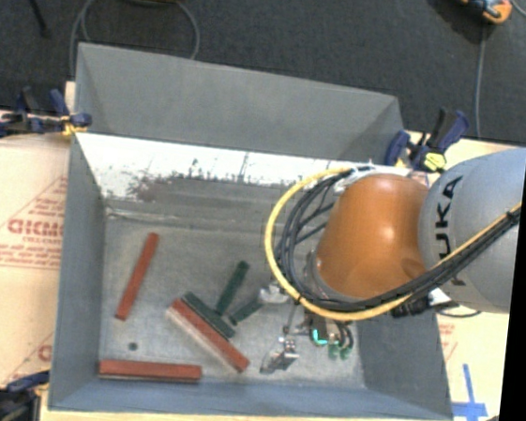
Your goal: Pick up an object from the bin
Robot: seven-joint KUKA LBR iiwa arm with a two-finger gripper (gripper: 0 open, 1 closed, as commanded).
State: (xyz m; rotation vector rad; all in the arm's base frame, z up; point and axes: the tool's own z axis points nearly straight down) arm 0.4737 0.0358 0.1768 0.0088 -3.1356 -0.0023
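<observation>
Nearest things: separate straight sticks close together, one red-brown and others dark green; they lie flat on the bin floor near the middle; the red-brown one slants from upper left to lower right; a green one points up and right, toward the rear wall.
Gripper: the gripper (280,353) hangs low over the floor, just beside the lower right end of the slanting red-brown stick; whether it touches the stick cannot be told; whether it is released or clenched cannot be told.
Beside the gripper: a small green piece (338,347) to its right, partly hidden under the wrist; what it is cannot be told.
Above the gripper: the orange cover (369,236) and a loop of cables (280,230) overhang the right half of the bin and hide the floor beneath them.
Left of these sticks: another red-brown stick (138,276), near upright in the view and well apart from the gripper.
Front of the bin: a flat red-brown bar (150,369) lies along the front wall, near the left corner; the close-lying sticks are between it and the gripper.
Container: the grey bin (78,259); bare floor lies around the gripper.
</observation>
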